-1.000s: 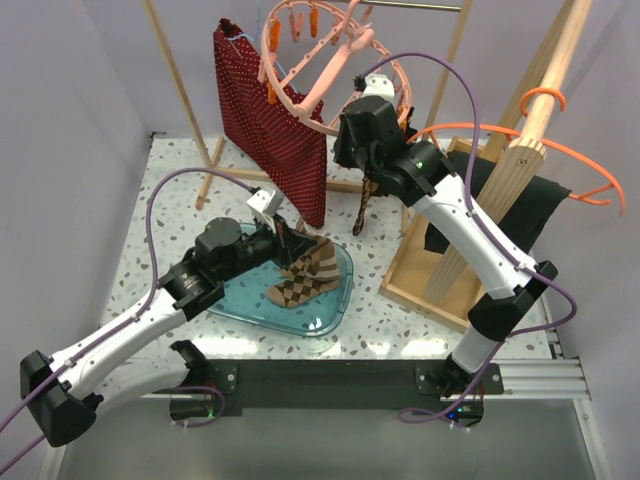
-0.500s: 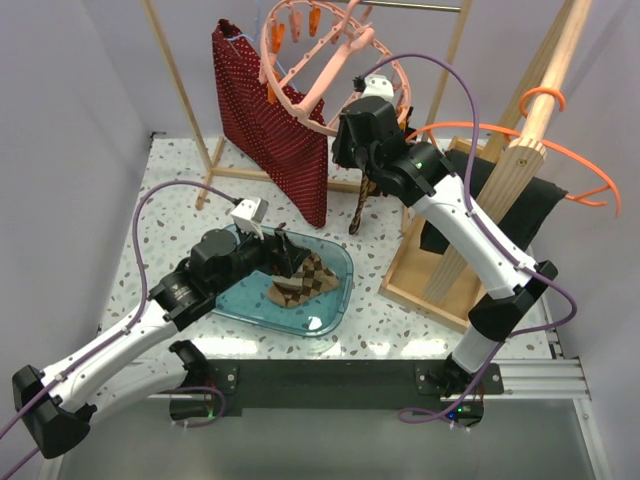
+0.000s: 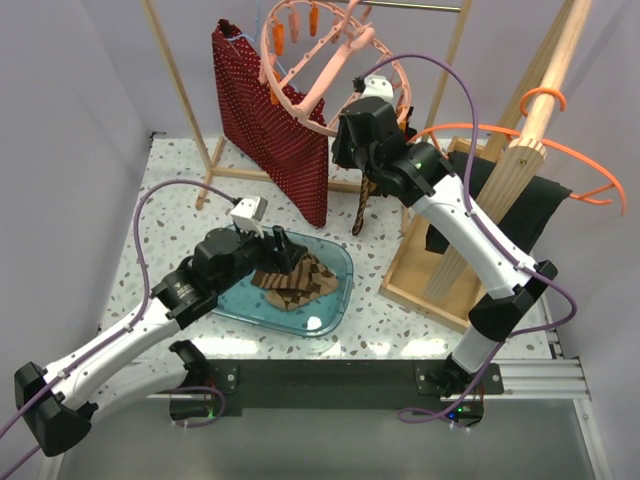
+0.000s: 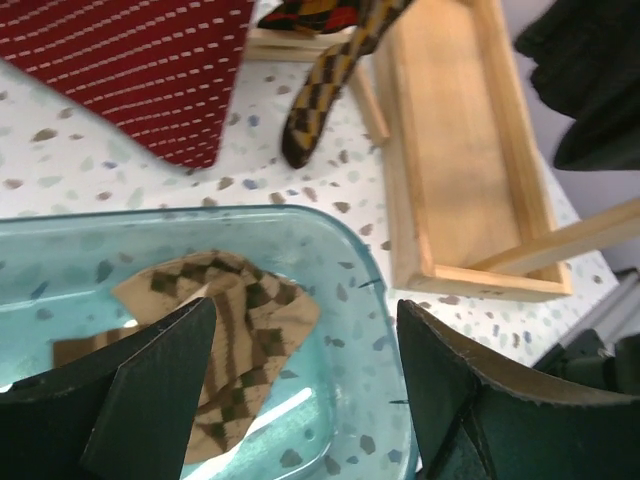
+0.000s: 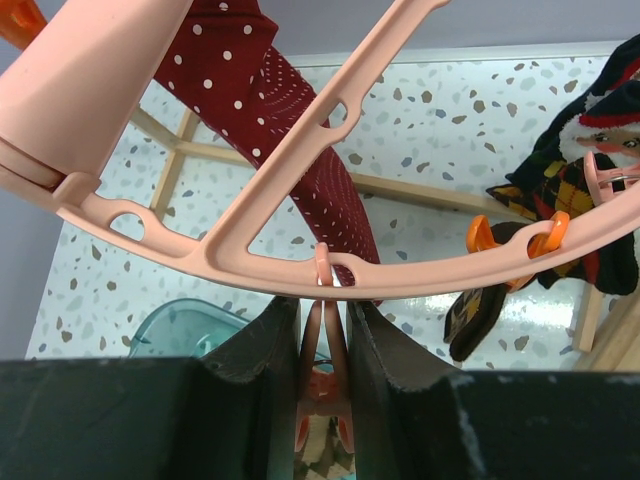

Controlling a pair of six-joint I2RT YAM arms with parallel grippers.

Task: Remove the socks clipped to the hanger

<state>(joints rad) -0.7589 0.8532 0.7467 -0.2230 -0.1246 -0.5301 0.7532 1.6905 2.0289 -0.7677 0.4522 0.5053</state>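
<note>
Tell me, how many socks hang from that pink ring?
2 visible: a brown checkered sock dangling under the pink hanger, and a dark red-and-yellow sock clipped beside it. More may hide behind the right arm.

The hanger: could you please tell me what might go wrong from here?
The right gripper is shut on a pink peg under the tilted hanger; a pull may swing or unhook it.
The open left gripper sits over the checkered sock in the tray and may snag it.

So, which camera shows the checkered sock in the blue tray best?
Left wrist: the checkered sock is close, pattern clear. Top view shows it small, partly under the left hand; right wrist shows only a tray corner.
</note>
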